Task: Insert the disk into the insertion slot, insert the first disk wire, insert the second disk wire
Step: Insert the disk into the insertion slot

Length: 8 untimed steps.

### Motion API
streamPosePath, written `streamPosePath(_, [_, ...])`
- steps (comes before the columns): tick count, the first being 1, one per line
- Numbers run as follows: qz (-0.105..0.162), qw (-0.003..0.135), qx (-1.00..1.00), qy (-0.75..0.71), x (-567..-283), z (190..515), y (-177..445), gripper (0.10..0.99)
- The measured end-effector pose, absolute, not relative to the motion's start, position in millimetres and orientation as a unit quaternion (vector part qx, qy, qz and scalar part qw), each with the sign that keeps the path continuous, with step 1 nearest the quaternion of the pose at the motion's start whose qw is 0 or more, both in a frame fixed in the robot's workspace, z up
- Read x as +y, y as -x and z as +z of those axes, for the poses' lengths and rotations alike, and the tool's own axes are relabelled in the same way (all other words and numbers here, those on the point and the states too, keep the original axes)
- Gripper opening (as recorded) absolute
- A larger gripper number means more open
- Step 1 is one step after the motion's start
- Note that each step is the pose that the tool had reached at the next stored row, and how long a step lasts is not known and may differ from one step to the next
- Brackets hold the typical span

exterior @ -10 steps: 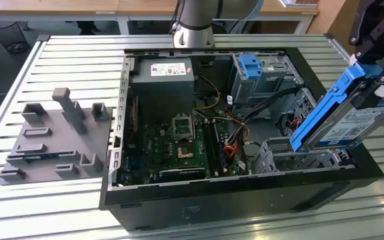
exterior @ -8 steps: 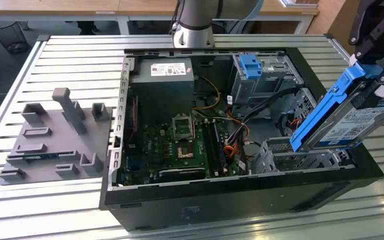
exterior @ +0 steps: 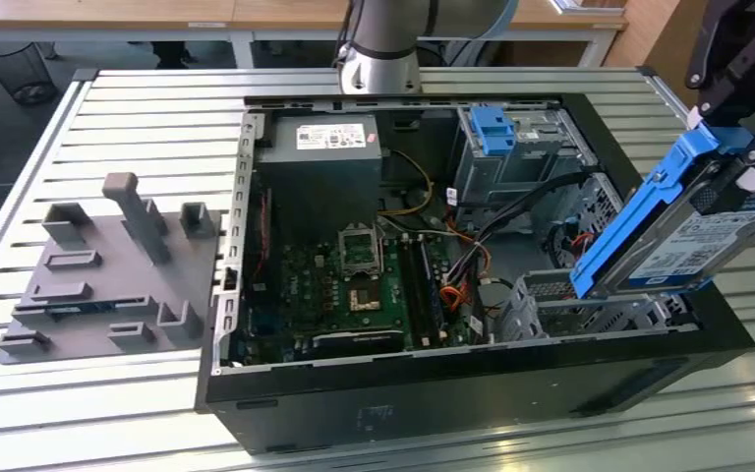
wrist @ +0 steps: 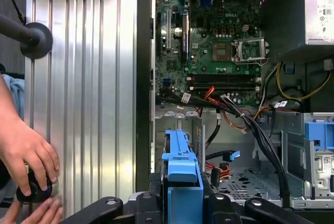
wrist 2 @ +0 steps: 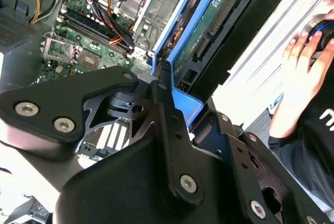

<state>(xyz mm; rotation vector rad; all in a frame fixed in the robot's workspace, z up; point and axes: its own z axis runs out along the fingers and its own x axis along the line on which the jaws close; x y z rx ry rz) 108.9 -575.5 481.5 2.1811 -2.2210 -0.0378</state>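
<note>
Disk (exterior: 699, 236) hangs in my gripper (exterior: 745, 157), which is clamped on its upper end so the lower end is free to lead. I hold it steeply tilted at the exterior view's right, its bottom edge at the mouth of the insertion slot (exterior: 594, 307) and not yet seated. I judge the tilt keeps the blue caddy clear of the cable bundle (wrist: 259, 132) beside the cage.

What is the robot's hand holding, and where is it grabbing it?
The robot's hand holds the disk by the upper end of its blue caddy.
</note>
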Motion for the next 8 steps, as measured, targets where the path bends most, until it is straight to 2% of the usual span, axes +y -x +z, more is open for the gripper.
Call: streamPosePath(8, [-0.006, 0.007, -0.713, -0.701, -575.4, 478.8, -104.7, 0.365])
